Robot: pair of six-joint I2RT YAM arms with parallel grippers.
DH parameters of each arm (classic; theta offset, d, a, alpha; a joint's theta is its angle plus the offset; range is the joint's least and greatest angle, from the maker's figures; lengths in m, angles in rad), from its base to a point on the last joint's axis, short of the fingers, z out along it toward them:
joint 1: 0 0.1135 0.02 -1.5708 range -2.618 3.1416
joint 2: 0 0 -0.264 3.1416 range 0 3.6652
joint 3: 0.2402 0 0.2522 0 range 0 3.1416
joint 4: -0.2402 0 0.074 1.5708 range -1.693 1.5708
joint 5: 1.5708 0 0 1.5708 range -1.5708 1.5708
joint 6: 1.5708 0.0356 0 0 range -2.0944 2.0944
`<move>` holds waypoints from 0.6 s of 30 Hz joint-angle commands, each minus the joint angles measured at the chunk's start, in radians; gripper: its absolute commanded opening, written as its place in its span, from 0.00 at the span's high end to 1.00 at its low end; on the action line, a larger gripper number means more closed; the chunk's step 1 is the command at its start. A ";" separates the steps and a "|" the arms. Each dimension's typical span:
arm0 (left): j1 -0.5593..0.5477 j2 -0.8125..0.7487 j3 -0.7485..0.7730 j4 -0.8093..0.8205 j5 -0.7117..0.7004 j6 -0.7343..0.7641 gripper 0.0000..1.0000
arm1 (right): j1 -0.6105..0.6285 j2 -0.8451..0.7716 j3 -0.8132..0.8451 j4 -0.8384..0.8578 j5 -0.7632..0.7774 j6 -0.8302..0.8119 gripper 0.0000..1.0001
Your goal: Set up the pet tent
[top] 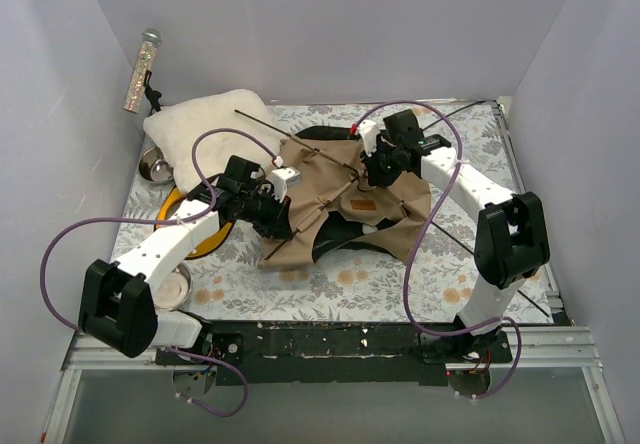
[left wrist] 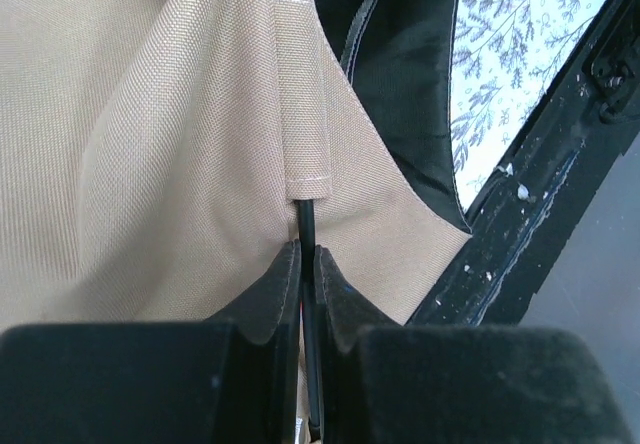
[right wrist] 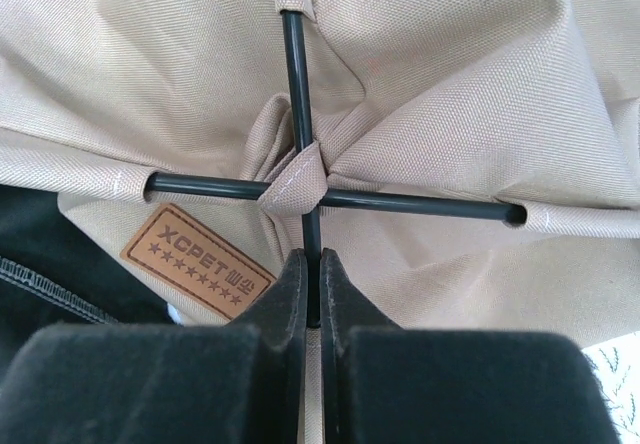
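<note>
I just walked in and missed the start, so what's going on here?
Two robot arms are working on the tan pet tent, which lies collapsed on the floral table. The left gripper is shut on a thin black pole just below a fabric sleeve. The right gripper is shut on a second pole just below where two poles cross, near the label patch.

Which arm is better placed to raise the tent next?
Probably right. The right fingers pinch a pole just below the poles' crossing on the tent; the left fingers hold a pole at an edge sleeve.
</note>
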 commanded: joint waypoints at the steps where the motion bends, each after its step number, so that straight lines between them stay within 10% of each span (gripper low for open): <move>1: 0.012 -0.096 -0.042 -0.130 -0.015 0.029 1.00 | -0.058 -0.065 0.056 0.079 0.038 0.026 0.99; 18: 0.015 -0.162 -0.073 -0.220 -0.042 0.287 1.00 | -0.172 -0.137 0.263 0.170 0.042 0.114 0.99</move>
